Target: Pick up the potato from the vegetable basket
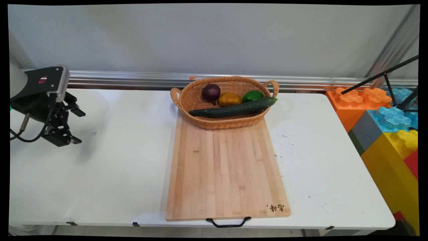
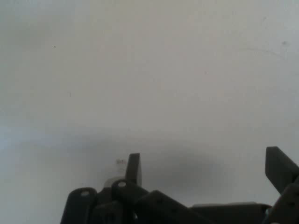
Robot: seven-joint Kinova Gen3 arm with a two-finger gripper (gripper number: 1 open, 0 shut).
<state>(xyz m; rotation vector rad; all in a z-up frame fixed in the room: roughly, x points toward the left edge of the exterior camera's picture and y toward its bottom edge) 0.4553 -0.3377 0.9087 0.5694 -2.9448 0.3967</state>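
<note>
My gripper (image 1: 78,127) hangs open over the left part of the white table (image 1: 127,160), holding nothing. In the hand view the gripper (image 2: 205,168) shows its two fingers spread wide above bare tabletop (image 2: 149,84). Far to its right a wicker basket (image 1: 200,107) stands on the far end of a wooden cutting board (image 1: 227,167). Inside the basket lie a purple onion (image 1: 211,92), a yellow-brown pepper (image 1: 229,99), a green pepper (image 1: 252,96) and a long cucumber (image 1: 234,108) lying across the front.
Large toy blocks (image 1: 384,120) in orange, blue, yellow and grey stand beyond the table's right edge. A black tripod leg (image 1: 381,77) crosses above them. The board has a black handle (image 1: 228,222) at the table's near edge.
</note>
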